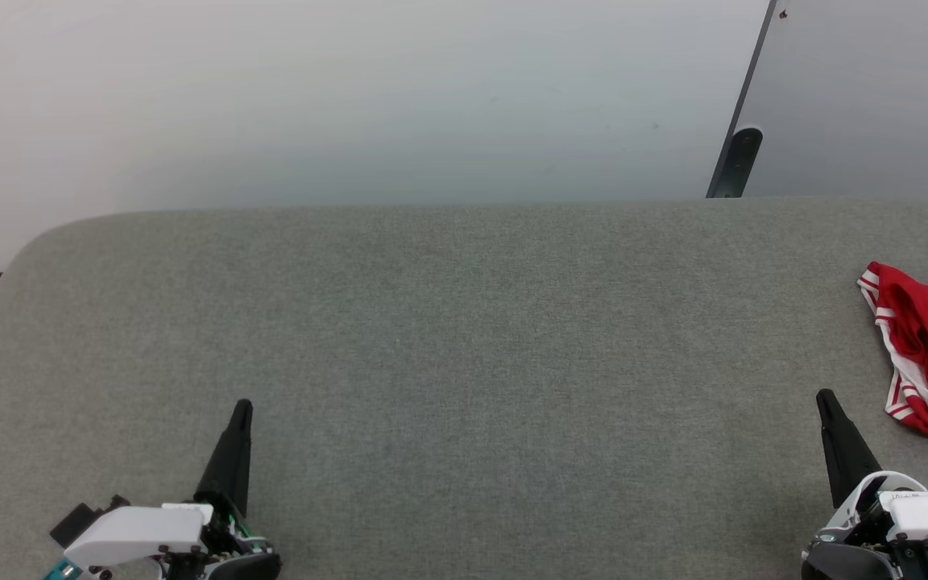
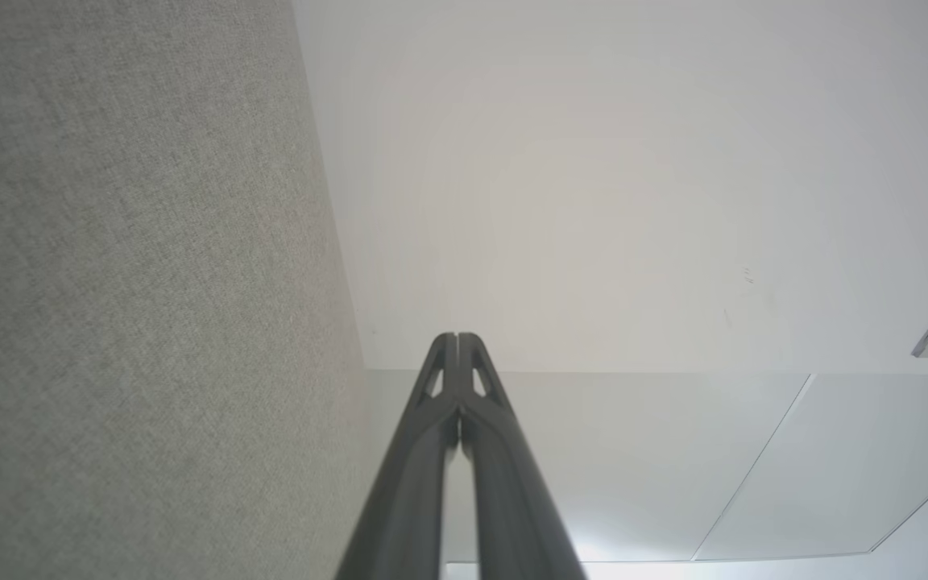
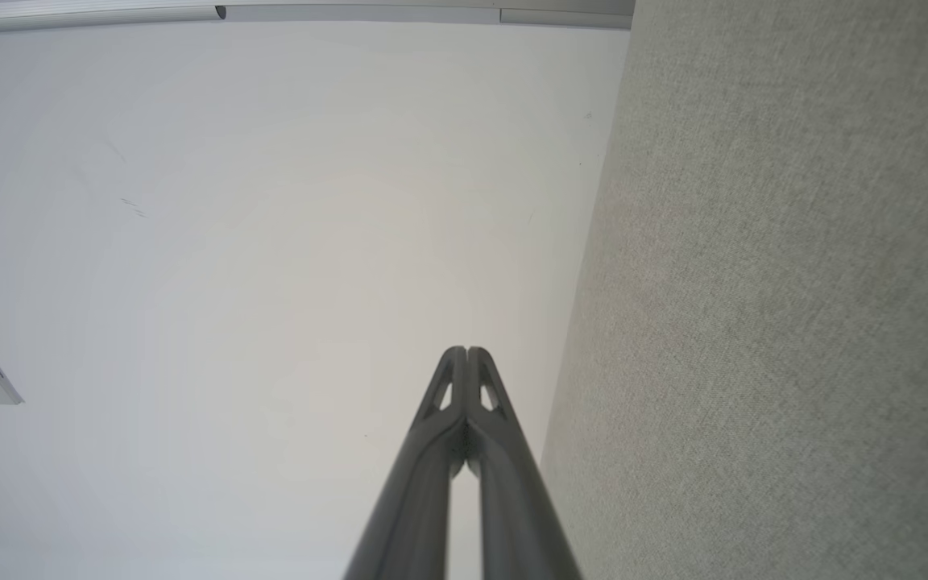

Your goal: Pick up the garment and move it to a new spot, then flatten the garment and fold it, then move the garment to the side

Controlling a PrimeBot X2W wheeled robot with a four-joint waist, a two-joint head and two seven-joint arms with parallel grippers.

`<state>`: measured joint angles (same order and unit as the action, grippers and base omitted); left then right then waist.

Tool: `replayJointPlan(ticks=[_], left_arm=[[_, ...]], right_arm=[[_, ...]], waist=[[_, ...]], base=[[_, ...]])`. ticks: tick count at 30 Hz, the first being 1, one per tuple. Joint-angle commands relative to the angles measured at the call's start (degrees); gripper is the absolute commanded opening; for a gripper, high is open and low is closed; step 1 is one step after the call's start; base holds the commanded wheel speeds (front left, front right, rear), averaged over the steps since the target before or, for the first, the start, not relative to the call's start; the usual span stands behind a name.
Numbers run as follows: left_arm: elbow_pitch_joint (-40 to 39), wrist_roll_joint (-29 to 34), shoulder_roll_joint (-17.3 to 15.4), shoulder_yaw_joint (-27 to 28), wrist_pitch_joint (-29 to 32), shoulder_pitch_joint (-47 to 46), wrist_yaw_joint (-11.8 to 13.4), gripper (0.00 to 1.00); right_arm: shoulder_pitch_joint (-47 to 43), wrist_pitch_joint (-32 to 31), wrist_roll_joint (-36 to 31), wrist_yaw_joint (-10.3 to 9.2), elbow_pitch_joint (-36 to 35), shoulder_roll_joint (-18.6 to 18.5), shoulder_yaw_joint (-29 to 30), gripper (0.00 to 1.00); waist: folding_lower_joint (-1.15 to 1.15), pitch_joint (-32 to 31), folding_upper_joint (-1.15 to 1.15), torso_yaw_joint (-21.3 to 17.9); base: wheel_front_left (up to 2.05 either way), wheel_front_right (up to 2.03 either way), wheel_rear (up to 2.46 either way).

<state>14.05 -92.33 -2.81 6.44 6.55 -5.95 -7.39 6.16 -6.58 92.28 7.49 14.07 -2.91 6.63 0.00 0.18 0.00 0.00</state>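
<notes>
The garment (image 1: 927, 346) lies folded at the right edge of the grey fabric surface (image 1: 464, 338) in the head view, red with white and red-striped trim, partly cut off by the picture's edge. My right gripper (image 1: 825, 396) is at the lower right, shut and empty, a short way left of and nearer than the garment. At the lower left my left gripper (image 1: 243, 405) is shut too, far from the cloth. In the wrist views each pair of fingertips is pressed together: left gripper (image 2: 457, 338), right gripper (image 3: 467, 352).
A pale wall rises behind the surface's rounded far edge. A dark post (image 1: 738, 161) and a grey panel stand at the back right. The grey surface (image 2: 126, 306) fills the left of the left wrist view and the right of the right wrist view as grey surface (image 3: 794, 322).
</notes>
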Motion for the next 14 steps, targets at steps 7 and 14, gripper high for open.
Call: replayJointPlan(ticks=[7, 14], left_arm=[[-0.1, -0.2, 0.0, 0.2, 0.2, -0.6, -0.2, 0.00], [-0.1, -0.2, 0.0, 0.2, 0.2, -0.6, -0.2, 0.00]], right_arm=[[0.1, 0.0, 0.3, 0.00, -0.2, 0.2, -0.1, 0.00], [0.1, 0.0, 0.3, 0.00, -0.2, 0.2, -0.1, 0.00]], waist=[[0.00, 0.0, 0.00, 0.0], [0.00, 0.0, 0.00, 0.0]], base=[[0.00, 0.00, 0.00], [0.00, 0.00, 0.00]])
